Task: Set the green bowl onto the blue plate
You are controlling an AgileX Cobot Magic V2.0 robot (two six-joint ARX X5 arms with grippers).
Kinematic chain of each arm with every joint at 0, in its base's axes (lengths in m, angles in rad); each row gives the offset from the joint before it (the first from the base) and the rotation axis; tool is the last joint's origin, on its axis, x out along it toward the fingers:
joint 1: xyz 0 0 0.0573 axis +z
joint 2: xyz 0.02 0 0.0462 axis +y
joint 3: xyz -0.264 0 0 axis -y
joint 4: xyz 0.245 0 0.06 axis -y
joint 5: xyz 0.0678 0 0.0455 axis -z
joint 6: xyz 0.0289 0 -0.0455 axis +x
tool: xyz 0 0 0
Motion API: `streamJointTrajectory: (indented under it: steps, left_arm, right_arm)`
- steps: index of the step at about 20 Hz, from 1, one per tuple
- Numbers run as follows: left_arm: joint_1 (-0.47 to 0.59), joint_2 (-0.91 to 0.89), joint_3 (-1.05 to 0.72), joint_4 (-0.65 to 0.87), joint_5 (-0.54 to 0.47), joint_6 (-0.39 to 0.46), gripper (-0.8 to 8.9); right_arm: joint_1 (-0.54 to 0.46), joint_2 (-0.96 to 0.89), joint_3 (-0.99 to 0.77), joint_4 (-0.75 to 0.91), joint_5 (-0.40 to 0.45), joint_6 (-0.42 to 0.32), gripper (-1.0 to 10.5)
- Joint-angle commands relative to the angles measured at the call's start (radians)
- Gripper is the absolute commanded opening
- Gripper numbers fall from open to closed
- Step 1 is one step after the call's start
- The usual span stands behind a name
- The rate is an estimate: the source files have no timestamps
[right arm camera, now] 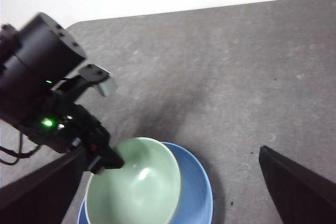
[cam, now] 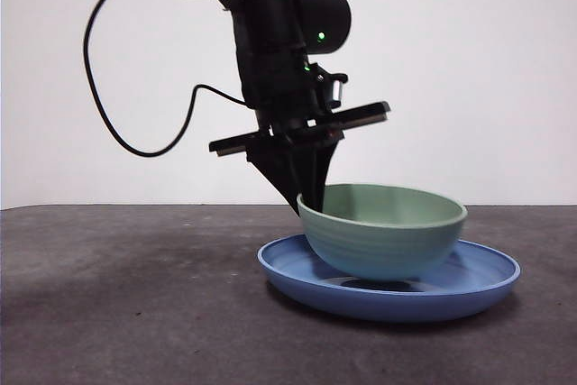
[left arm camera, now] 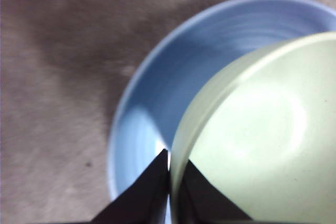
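Over the blue plate (cam: 487, 288), left gripper (left arm camera: 169, 174) pinches the green bowl (cam: 383, 241) rim at nine o'clock; lower it level before releasing. Right gripper (right arm camera: 173, 192) waits, jaws wide, empty.

Between my black left gripper (left arm camera: 169, 182) jaws: green bowl (cam: 383, 230), pale mint with faint horizontal ridges outside and a lighter rim; below it the blue plate (cam: 297, 270), glossy medium blue with a paler edge; table (cam: 126, 295) mottled dark grey; wall (cam: 469, 78) white.
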Motion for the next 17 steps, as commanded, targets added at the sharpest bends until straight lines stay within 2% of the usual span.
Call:
streamJointTrajectory:
  steps: [1, 5, 6, 11, 15, 17]
  left_arm:
    - [-0.023, 0.035, 0.037, -0.011, 0.023, 0.013, 0.09]
    - [-0.028, 0.056, 0.037, -0.050, 0.023, 0.031, 0.10]
    - [-0.028, 0.056, 0.037, -0.040, 0.023, 0.031, 0.39]
    - [-0.024, 0.056, 0.109, -0.056, 0.023, 0.022, 4.21]
    - [-0.027, 0.055, 0.298, -0.214, 0.029, 0.060, 4.58]
    - [-0.027, 0.042, 0.390, -0.309, 0.029, 0.117, 5.74]
  right_arm:
    - [0.008, 0.008, 0.017, 0.007, -0.003, 0.000, 6.0]
    - [0.008, 0.008, 0.017, 0.006, -0.003, 0.000, 6.0]
    - [0.008, 0.008, 0.017, 0.006, -0.003, 0.000, 6.0]
    - [0.008, 0.008, 0.017, 0.007, -0.003, 0.000, 6.0]
    - [0.008, 0.008, 0.017, 0.006, -0.003, 0.000, 6.0]
    - [0.008, 0.007, 0.017, 0.007, -0.003, 0.000, 6.0]
